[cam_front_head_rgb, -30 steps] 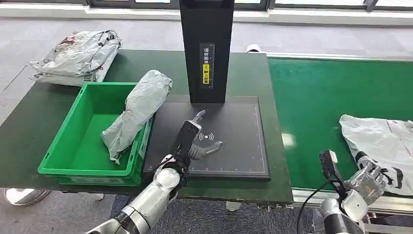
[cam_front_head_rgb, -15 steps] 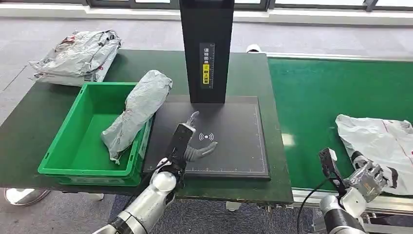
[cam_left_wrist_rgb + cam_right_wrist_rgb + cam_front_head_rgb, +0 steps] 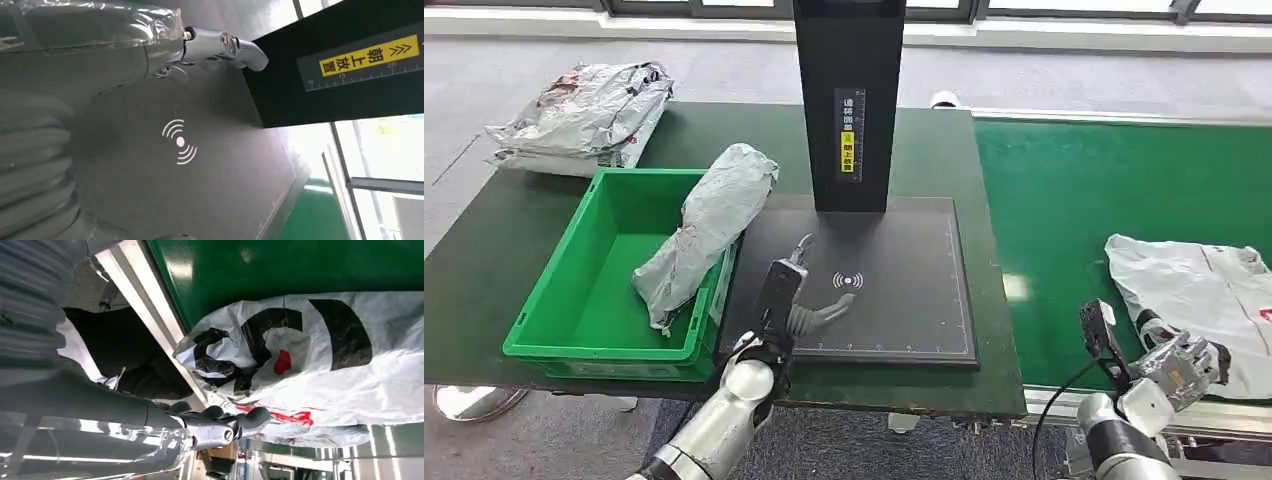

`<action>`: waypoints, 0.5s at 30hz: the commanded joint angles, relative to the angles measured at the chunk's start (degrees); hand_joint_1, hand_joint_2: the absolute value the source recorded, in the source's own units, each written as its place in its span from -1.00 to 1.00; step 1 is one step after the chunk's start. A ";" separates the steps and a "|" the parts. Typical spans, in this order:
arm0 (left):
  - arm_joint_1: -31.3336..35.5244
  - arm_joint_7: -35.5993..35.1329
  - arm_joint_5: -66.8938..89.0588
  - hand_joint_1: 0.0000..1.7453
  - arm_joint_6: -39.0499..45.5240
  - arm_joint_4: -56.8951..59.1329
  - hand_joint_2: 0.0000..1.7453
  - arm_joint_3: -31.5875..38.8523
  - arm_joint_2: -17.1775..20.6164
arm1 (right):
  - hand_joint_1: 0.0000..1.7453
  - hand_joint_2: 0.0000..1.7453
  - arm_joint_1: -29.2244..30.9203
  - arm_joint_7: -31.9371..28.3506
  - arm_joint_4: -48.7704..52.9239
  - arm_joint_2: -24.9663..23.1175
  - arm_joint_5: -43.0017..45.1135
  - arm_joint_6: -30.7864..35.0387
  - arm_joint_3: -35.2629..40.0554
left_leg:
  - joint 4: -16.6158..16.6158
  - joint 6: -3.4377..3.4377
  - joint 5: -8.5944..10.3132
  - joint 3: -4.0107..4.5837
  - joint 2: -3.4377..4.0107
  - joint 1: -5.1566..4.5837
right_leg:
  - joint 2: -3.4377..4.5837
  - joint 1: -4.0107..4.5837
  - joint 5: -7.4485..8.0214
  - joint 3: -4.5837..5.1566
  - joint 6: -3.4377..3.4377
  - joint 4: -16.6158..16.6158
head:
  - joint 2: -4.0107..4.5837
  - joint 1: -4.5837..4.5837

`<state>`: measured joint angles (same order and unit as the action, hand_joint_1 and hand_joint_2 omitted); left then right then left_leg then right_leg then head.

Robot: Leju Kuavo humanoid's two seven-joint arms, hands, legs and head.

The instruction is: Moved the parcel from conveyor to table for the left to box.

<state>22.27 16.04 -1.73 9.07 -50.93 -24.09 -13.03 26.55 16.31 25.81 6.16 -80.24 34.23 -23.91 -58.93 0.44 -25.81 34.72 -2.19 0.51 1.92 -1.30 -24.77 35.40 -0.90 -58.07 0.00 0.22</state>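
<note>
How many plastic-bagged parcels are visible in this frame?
3 that I can separate: a white parcel on the green conveyor, a grey parcel leaning on the green bin's rim, and a crumpled pile, possibly several, at the table's far-left corner.

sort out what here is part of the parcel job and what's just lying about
Part of the job:
white parcel on the conveyor
right hand beside it
left hand, empty
table
green box

Lying about:
grey parcel leaning in the box
pile of bags
black scanner post
</note>
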 commanded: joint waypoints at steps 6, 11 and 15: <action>1.07 -0.22 -0.02 -1.00 0.08 1.61 1.00 2.72 1.13 | -1.00 1.00 3.18 1.65 -4.66 0.15 -0.69 -0.75 0.76 | 0.11 -0.01 -0.06 -0.21 0.38 0.00 | 0.03 0.06 0.01 -0.14 0.11 0.12 | 0.00 0.00; 2.12 -0.25 -0.16 -1.00 -0.14 2.60 1.00 3.03 0.75 | -1.00 1.00 3.30 1.31 -5.30 0.96 -0.36 -1.54 0.57 | 0.04 -0.01 -0.03 -0.10 0.23 -0.01 | -0.03 0.04 0.00 -0.06 0.08 0.04 | 0.00 0.00; 2.19 0.13 -0.45 -1.00 -0.06 3.52 1.00 3.52 0.84 | -1.00 1.00 3.33 1.02 -6.13 1.51 -0.17 -1.18 0.64 | 0.05 0.00 -0.03 -0.11 0.22 0.00 | -0.04 0.05 0.00 -0.08 0.08 0.06 | -0.02 0.00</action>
<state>22.27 16.04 -1.77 9.09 -51.08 -22.77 -13.03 27.16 17.60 24.74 6.36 -80.94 33.22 -23.91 -58.94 0.44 -25.81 34.72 -2.19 0.51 1.92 -1.30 -24.77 35.41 -0.90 -58.07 -0.02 0.22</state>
